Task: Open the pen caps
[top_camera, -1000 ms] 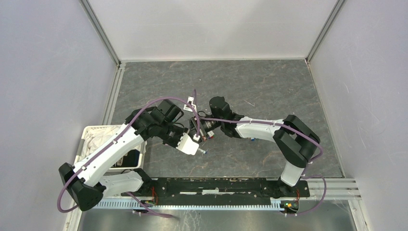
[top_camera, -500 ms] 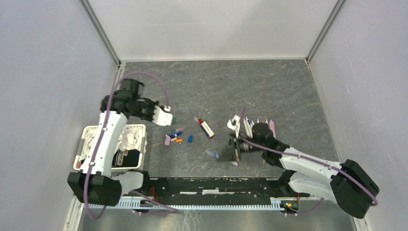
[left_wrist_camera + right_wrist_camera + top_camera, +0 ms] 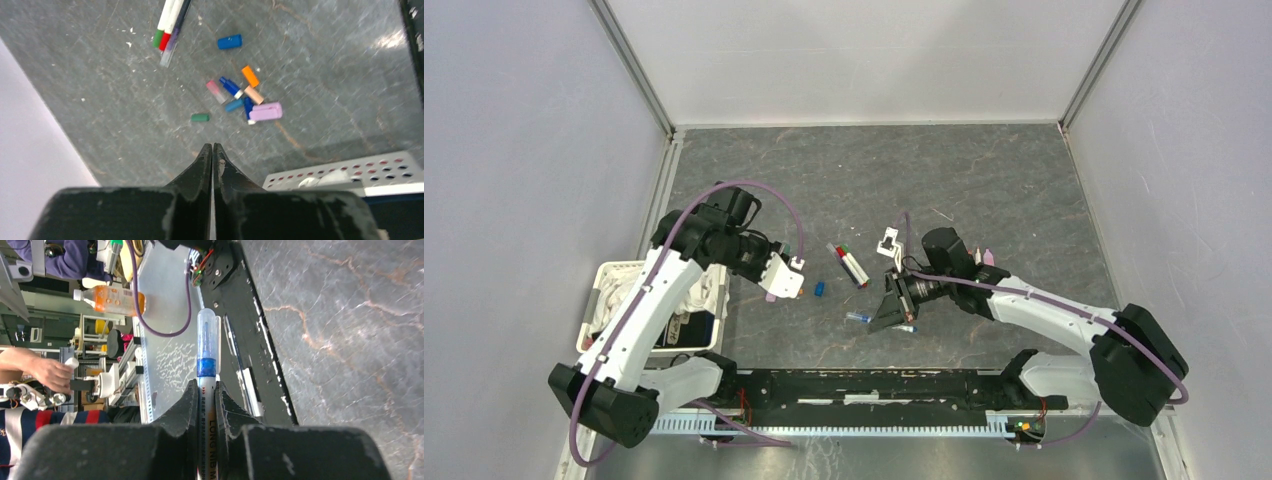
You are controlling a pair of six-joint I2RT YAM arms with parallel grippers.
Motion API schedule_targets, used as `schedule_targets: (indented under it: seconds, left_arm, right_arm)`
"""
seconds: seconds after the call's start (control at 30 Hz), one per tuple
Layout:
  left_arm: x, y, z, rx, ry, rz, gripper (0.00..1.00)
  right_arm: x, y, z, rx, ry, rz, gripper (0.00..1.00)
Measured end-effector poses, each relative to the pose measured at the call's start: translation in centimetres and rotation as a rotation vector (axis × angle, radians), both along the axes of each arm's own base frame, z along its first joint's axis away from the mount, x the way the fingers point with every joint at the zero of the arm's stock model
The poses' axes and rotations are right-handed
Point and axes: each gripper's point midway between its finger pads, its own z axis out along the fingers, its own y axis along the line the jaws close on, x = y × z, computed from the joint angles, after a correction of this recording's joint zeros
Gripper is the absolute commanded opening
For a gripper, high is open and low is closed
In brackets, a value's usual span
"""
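Grey marbled tabletop (image 3: 984, 190) lies under both my arms, boxed in by pale walls (image 3: 864, 60). The pen (image 3: 206, 405) in hand has a white barrel and a blue band. My right gripper (image 3: 205, 387) pinches it on the barrel just behind that band. Its clear cap (image 3: 207, 335) looks to be seated, and it sticks out past my fingertips toward my left arm's side.

My left gripper (image 3: 211, 152) has its jaws pressed together on nothing and hovers above the table. In its wrist view the loose caps (image 3: 250, 97) lie at one o'clock: blue, orange, lilac and pink, with a green one alone at twelve. Farther out at eleven, a few pens (image 3: 170, 22) lie side by side.

I judge that this pen is held out for uncapping. Next, my left jaws must spread and cross toward three o'clock in the overhead view. They must then close on the clear cap alone and pull straight along the barrel while the right holds firm.

Open table between the arms gives room for that. The white basket (image 3: 624, 266) sits at nine o'clock of my left gripper. The rail lies near at six o'clock of the right, so the pull has little run that way.
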Motion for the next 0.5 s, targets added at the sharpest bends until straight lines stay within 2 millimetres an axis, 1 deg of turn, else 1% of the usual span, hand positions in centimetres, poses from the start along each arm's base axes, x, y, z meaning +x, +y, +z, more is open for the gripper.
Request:
schedule_targets:
  seconds: [0.03, 0.07, 0.1, 0.17, 0.27, 0.33, 0.4, 0.5]
  left_arm:
    - [-0.1, -0.4, -0.2, -0.008, 0.024, 0.010, 0.41]
    - [-0.3, -0.8, -0.3, -0.015, 0.042, 0.010, 0.45]
    - [-0.6, -1.3, -0.4, -0.022, 0.057, 0.008, 0.48]
    - [-1.5, -2.9, -0.2, -0.044, 0.079, -0.013, 0.53]
    - [-3.0, -5.4, 0.1, -0.086, 0.119, -0.037, 0.55]
    - [-4.1, -6.9, 0.0, -0.110, 0.169, -0.038, 0.55]
    - [-4.7, -8.0, -0.3, -0.115, 0.221, -0.024, 0.54]
    - [-4.9, -9.2, -0.9, -0.119, 0.265, 0.007, 0.51]
  right_arm:
    - [0.4, 0.2, 0.1, 0.007, -0.003, -0.004, 0.00]
    - [0.6, 0.4, 0.1, 0.011, -0.001, -0.009, 0.00]
    - [0.9, 0.5, 0.0, 0.013, 0.003, -0.012, 0.00]
    - [1.4, 1.1, -0.4, 0.007, 0.021, -0.017, 0.00]
    - [2.7, 2.2, 0.0, 0.011, 0.018, -0.017, 0.00]
    - [3.7, 3.2, 1.1, 0.031, -0.009, -0.015, 0.00]
    - [4.5, 4.0, 2.6, 0.064, -0.048, -0.010, 0.00]
    - [5.3, 4.9, 4.4, 0.107, -0.100, -0.005, 0.00]
